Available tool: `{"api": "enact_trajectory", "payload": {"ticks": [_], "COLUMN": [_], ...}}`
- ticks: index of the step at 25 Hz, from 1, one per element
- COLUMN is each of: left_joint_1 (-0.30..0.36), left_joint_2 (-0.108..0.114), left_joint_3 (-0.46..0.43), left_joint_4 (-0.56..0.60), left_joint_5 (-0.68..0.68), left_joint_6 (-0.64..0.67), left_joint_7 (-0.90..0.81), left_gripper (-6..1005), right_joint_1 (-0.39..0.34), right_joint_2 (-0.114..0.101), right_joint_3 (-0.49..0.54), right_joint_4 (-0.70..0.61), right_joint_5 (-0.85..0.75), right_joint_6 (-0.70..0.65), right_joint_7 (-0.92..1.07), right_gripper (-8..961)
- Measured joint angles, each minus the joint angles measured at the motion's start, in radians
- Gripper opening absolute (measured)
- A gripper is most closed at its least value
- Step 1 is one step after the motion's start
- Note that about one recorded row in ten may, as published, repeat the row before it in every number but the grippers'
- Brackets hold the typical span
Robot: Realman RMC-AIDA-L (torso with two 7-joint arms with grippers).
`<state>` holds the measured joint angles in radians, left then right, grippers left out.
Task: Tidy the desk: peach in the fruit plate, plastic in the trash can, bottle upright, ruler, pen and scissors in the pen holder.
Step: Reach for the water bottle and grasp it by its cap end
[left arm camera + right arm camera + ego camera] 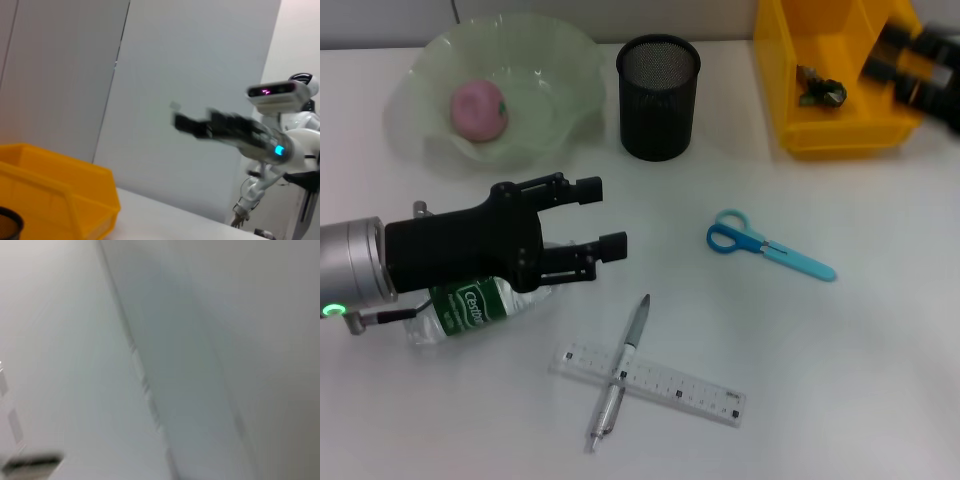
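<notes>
The pink peach (pixel 478 108) lies in the pale green fruit plate (pixel 560 70) at the back left. The black mesh pen holder (pixel 658 95) stands beside it. A clear bottle with a green label (pixel 470 305) lies on its side under my left arm. My left gripper (pixel 608 217) is open and empty, just above and right of the bottle. Blue scissors (pixel 765 243) lie at centre right. A silver pen (pixel 620 370) lies across a clear ruler (pixel 665 385) at the front. Crumpled plastic (pixel 820 90) sits in the yellow bin (pixel 840 135). My right gripper (pixel 920 60) is blurred above the bin.
The left wrist view shows the yellow bin (pixel 55 190), the pen holder's rim (pixel 7 225) and my right arm (pixel 225 130) raised over the table. The right wrist view shows only a blurred wall.
</notes>
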<state>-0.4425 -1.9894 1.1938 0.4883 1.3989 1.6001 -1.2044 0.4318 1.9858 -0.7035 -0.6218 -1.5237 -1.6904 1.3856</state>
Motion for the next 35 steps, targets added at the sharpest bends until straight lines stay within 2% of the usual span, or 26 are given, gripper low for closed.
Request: {"api": "enact_trajectory", "payload": {"ticks": [1,3,6,7,9,14,18,19,22,24,26,27,28,29,30,31,33,34,35], "left_joint_1": [-0.002,-0.005,-0.016,-0.016,-0.019,-0.021,-0.021,-0.053,-0.061,-0.099,-0.099,-0.118,-0.118,-0.193,-0.193,-0.226,-0.226,-0.273,-0.273], "left_joint_2": [0.003,0.011,0.02,0.02,0.021,0.02,0.02,0.008,0.005,-0.011,-0.011,-0.019,-0.019,-0.045,-0.045,-0.058,-0.058,-0.074,-0.074], "left_joint_3": [0.002,0.004,-0.015,-0.015,-0.023,-0.026,-0.026,-0.026,-0.027,-0.026,-0.026,-0.027,-0.027,-0.027,-0.027,-0.025,-0.025,-0.018,-0.018], "left_joint_4": [0.004,0.012,0.033,0.033,0.064,0.129,0.129,0.237,0.262,0.366,0.366,0.399,0.399,0.462,0.462,0.476,0.476,0.485,0.485], "left_joint_5": [0.001,0.008,0.072,0.072,0.11,0.175,0.175,0.325,0.357,0.496,0.496,0.561,0.561,0.761,0.761,0.84,0.84,0.949,0.949], "left_joint_6": [-0.006,-0.021,-0.04,-0.04,-0.05,-0.079,-0.079,-0.128,-0.136,-0.156,-0.156,-0.16,-0.16,-0.161,-0.161,-0.158,-0.158,-0.15,-0.15], "left_joint_7": [-0.007,-0.024,-0.074,-0.074,-0.111,-0.182,-0.182,-0.314,-0.339,-0.451,-0.451,-0.494,-0.494,-0.624,-0.624,-0.669,-0.669,-0.722,-0.722], "left_gripper": [801,801,802,802,802,802,801,801,801,801,801,801,801,801,801,801,801,801,801], "right_joint_1": [-0.005,-0.006,-0.008,-0.008,0.005,0.052,0.056,0.053,0.051,0.051,0.052,0.053,0.054,0.055,0.055,0.056,0.057,0.057,0.057], "right_joint_2": [0.002,0.006,0.049,0.049,0.073,0.08,0.082,0.083,0.083,0.084,0.084,0.084,0.083,0.083,0.083,0.083,0.082,0.082,0.082], "right_joint_3": [-0.001,-0.001,-0.001,-0.001,-0.001,-0.004,-0.013,-0.013,-0.009,-0.008,-0.007,-0.007,-0.007,-0.006,-0.006,-0.005,-0.005,-0.004,-0.004], "right_joint_4": [0.001,0.001,-0.006,-0.006,-0.019,0.044,0.068,0.069,0.069,0.07,0.07,0.07,0.07,0.071,0.071,0.071,0.071,0.07,0.069], "right_joint_5": [-0.091,-0.131,-0.265,-0.265,-0.381,-0.524,-0.537,-0.536,-0.535,-0.535,-0.535,-0.536,-0.537,-0.537,-0.537,-0.537,-0.537,-0.537,-0.535], "right_joint_6": [-0.032,-0.039,-0.049,-0.049,-0.026,0.052,0.09,0.105,0.108,0.108,0.109,0.111,0.114,0.119,0.119,0.121,0.121,0.121,0.121], "right_joint_7": [-0.02,-0.037,-0.119,-0.119,-0.148,-0.229,-0.271,-0.279,-0.283,-0.286,-0.286,-0.286,-0.286,-0.286,-0.286,-0.286,-0.286,-0.286,-0.285], "right_gripper": [668,692,728,740,763,811,811,811,811,811,811,811,811,811,811,811,811,811,811]}}
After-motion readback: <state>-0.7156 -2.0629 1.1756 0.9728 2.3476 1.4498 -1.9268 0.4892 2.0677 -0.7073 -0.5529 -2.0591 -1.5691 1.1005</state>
